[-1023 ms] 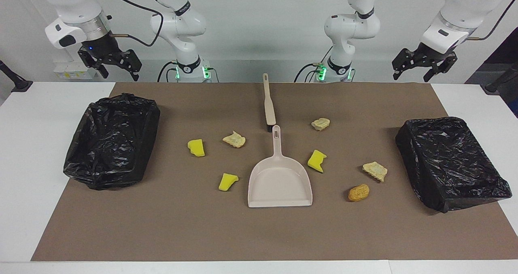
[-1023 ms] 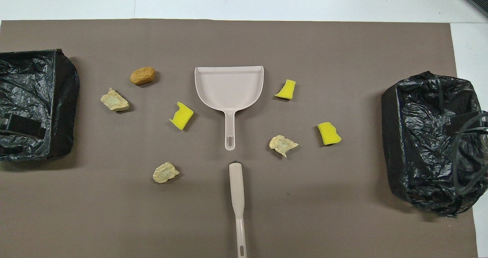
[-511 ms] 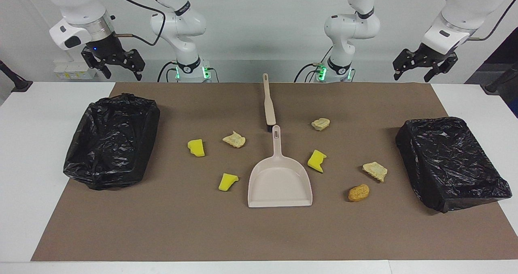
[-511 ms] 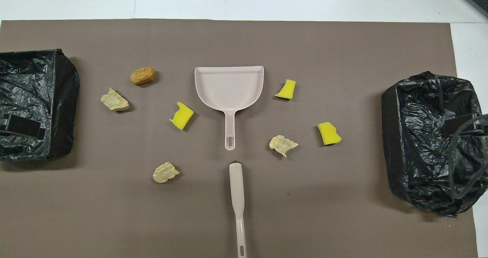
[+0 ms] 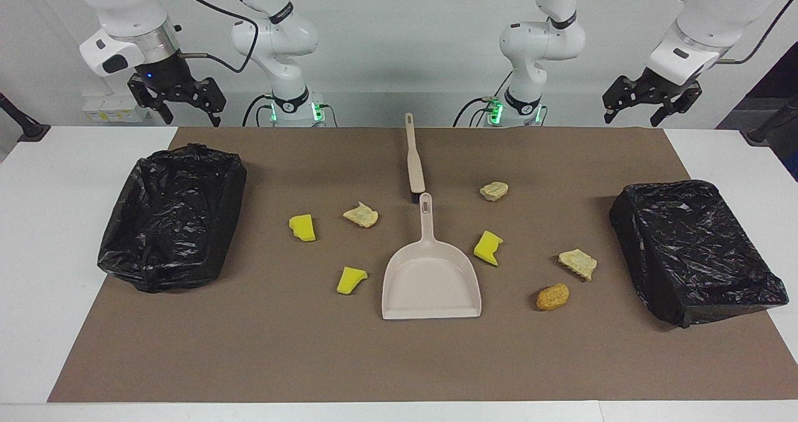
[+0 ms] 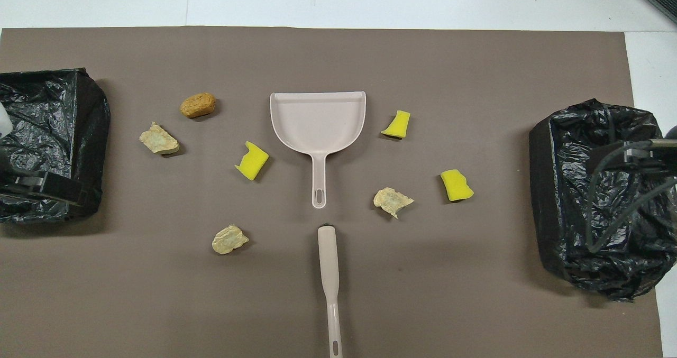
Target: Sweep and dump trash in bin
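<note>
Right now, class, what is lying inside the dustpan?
Nothing: the dustpan shows only its bare beige floor in both views. All seven scraps lie on the brown mat around it; the nearest is a yellow wedge beside its rim. Nothing covers the pan.

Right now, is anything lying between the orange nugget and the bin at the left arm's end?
Nothing visible blocks it. The orange nugget has bare mat up to the bin; the closest pale scrap lies nearer the robots, off that path.
</note>
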You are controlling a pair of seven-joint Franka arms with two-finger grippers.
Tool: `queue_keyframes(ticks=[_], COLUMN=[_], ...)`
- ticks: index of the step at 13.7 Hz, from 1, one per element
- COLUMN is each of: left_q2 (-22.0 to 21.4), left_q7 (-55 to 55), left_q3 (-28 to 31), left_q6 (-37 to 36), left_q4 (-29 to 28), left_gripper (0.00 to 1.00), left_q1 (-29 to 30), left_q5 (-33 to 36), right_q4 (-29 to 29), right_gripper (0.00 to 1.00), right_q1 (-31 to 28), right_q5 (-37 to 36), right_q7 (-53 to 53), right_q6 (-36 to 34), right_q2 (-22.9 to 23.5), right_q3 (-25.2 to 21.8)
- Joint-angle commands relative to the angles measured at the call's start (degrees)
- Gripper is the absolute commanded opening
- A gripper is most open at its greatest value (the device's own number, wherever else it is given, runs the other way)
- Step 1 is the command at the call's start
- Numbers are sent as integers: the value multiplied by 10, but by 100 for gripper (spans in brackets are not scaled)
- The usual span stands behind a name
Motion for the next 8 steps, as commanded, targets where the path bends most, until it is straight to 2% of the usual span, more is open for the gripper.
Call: queue_keyframes(ticks=[1,4,8], left_q2=[-64,-111,-112], left_q7=[-2,-7,-40], left_q3=[4,4,3], left_q6=[74,151,189], left_q4=[-109,-202,-240], left_gripper=[100,100,100], left_q1=[-13,-41,-89], left_q5=[-20,-38,-64], right_q4=[40,67,70], right_gripper=[100,100,100], right_q1=[7,40,108], right_q5=[5,17,30], right_q7=[68,126,221], right_q6=[19,63,172], right_q2=[53,105,197], right_q3=[26,32,32])
